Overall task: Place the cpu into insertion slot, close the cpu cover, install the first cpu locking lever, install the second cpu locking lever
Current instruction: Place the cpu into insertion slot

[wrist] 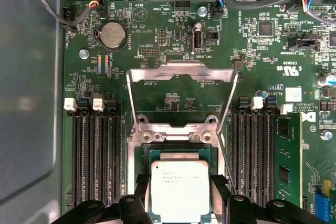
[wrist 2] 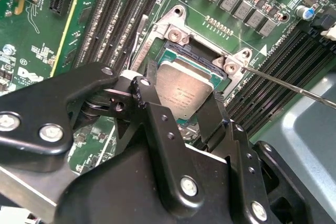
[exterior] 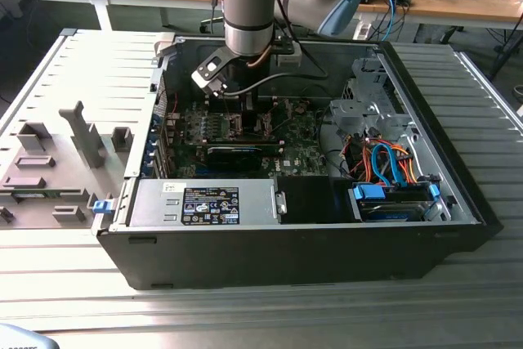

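Inside the open case (exterior: 286,259) on the bench (exterior: 327,316), the arm (exterior: 249,6) reaches down over the green board (wrist: 173,19), and the work stands at its first step.

In both wrist views the pincer (wrist 2: 182,97) (wrist: 180,183) is set narrow. Its two black fingers (wrist 2: 152,100) press against opposite edges of the cpu (wrist: 180,192), so by my reading it has the chip in its grip. The cpu lies flat and square over the slot (wrist 2: 186,53), with a strip of the slot's dark inside showing past the chip's far edge. Whether the chip is seated on the contacts or hangs a shade above them, I cannot tell. Placing it looks nearly done, but I would not count it finished while the fingers clasp it.

The three later steps are not yet done. In the first wrist view the cover (wrist: 181,72) is swung up and away from the slot, and the board shows through its square window. It does not touch the chip. In the second wrist view a thin lever rod (wrist 2: 294,86) angles out from the slot's corner across the memory slots (wrist 2: 273,93), free of any catch. A second thin rod (wrist 2: 139,40) rises on the opposite side, also loose. Closing the cover and locking both levers all remain.
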{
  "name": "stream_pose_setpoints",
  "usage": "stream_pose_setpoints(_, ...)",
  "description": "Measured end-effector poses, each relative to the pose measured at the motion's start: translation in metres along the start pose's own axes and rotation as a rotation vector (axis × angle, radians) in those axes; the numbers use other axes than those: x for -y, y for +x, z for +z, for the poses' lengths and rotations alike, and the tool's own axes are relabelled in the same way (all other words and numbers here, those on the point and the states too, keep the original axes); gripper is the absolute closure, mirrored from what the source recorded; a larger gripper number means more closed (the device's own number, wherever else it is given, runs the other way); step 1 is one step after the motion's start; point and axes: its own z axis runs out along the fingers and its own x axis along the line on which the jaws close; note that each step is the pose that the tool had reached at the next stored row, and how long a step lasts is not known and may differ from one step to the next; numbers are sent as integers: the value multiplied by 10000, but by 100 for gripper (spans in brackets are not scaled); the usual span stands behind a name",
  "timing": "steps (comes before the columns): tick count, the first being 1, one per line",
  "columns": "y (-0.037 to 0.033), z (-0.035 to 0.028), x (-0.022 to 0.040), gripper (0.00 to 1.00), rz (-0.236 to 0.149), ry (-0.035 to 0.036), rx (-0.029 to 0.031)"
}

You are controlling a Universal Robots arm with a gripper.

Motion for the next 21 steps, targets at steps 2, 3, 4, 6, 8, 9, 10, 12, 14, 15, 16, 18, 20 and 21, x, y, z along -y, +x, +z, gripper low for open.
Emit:
stream_pose_setpoints(2, 5, 4, 0, 45, 3, 1, 1)
stream_pose_setpoints(3, 7, 7, 0, 45, 4, 2, 2)
stream_pose_setpoints(4, 9, 9, 0, 45, 5, 2, 3)
stream_pose_setpoints(6, 13, 16, 0, 45, 8, 1, 2)
stream_pose_setpoints(8, 15, 22, 1, 45, 11, 1, 4)
stream_pose_setpoints(9, 17, 29, 1, 45, 14, 4, 6)
stream_pose_setpoints(10, 18, 34, 1, 45, 16, 3, 5)
stream_pose_setpoints(12, 19, 37, 1, 45, 17, 2, 3)
stream_pose_setpoints(14, 19, 38, 1, 45, 17, 2, 3)
stream_pose_setpoints(15, 19, 38, 1, 45, 17, 2, 3)
stream_pose_setpoints(16, 19, 38, 1, 45, 17, 2, 2)
stream_pose_setpoints(18, 19, 38, 1, 45, 17, 2, 3)
stream_pose_setpoints(20, 19, 39, 1, 45, 17, 2, 2)
stream_pose_setpoints(21, 19, 39, 1, 45, 18, 1, 2)
